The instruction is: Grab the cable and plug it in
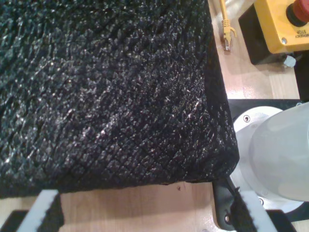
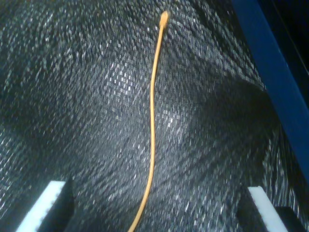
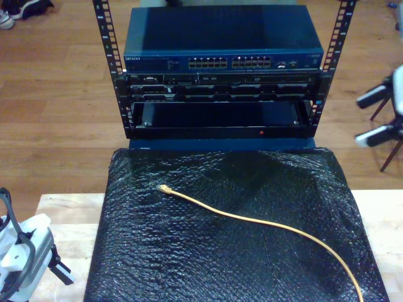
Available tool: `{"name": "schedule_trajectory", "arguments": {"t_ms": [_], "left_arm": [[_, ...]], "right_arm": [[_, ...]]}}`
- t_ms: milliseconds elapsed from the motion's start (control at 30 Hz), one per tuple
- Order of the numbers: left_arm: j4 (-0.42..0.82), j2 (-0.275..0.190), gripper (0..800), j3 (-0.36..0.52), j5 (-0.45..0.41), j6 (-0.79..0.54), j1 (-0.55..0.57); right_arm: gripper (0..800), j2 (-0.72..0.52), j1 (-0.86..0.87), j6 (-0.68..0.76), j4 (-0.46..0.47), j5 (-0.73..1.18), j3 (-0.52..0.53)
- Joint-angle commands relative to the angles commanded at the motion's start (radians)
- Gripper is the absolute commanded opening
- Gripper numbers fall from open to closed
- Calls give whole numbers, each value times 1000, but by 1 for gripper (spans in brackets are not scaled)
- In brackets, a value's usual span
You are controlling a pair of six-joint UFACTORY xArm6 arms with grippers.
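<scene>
The orange-yellow cable lies loose across the black mat. Its plug tip points toward the exterior view's left. The second wrist view looks along the cable to that plug. My second gripper hovers open above the cable without touching it. In the exterior view it hangs high at the right edge. My first gripper is open over bare wood beside the mat's corner, and it sits low at the exterior view's left, holding nothing.
A rack behind the mat holds a blue switch with rows of ports. A wooden table flanks the mat. The first wrist view shows a yellow emergency-stop box, another yellow cable end and a white arm base.
</scene>
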State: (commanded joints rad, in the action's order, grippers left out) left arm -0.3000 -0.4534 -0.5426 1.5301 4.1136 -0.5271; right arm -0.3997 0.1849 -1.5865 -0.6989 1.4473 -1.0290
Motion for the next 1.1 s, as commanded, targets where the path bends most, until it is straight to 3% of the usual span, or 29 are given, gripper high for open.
{"name": "schedule_trajectory", "arguments": {"t_ms": [433, 800, 1100], "left_arm": [[0, 6, 800, 2, -44, 37, -2], [0, 8, 800, 2, -74, 52, -2], [2, 5, 800, -3, -74, 84, -3]], "right_arm": [[792, 120, -230, 84, 21, -216, -44], [793, 267, -462, 348, 308, -353, -117], [792, 376, -582, 493, 356, -374, -201]]}}
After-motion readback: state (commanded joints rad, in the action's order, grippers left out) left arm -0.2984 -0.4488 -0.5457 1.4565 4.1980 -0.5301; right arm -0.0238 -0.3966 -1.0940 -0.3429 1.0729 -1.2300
